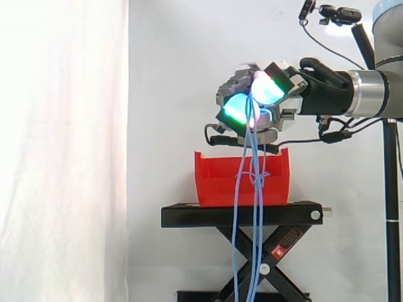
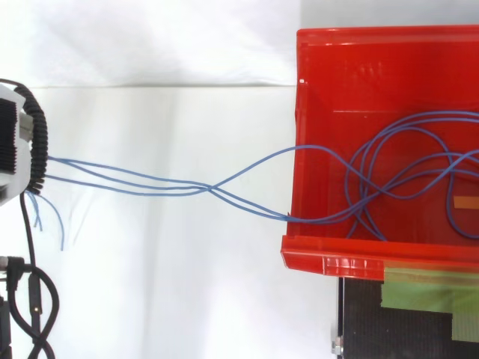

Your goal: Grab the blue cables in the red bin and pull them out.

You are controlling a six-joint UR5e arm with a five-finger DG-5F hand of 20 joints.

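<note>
Side view: hand (image 1: 267, 88) above red bin (image 1: 214, 176), fingers clenched around blue cables (image 1: 255, 179); strands hang past the black stand (image 1: 189, 216). Top view: loops lie inside bin, strands crossing its left wall.

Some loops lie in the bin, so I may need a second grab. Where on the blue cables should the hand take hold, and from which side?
Probably where the blue cables bunch and cross just inside the red bin rim they trail over, coming from above through the open top. One pinch there should catch several strands, unlike the flat, spread loops.
</note>
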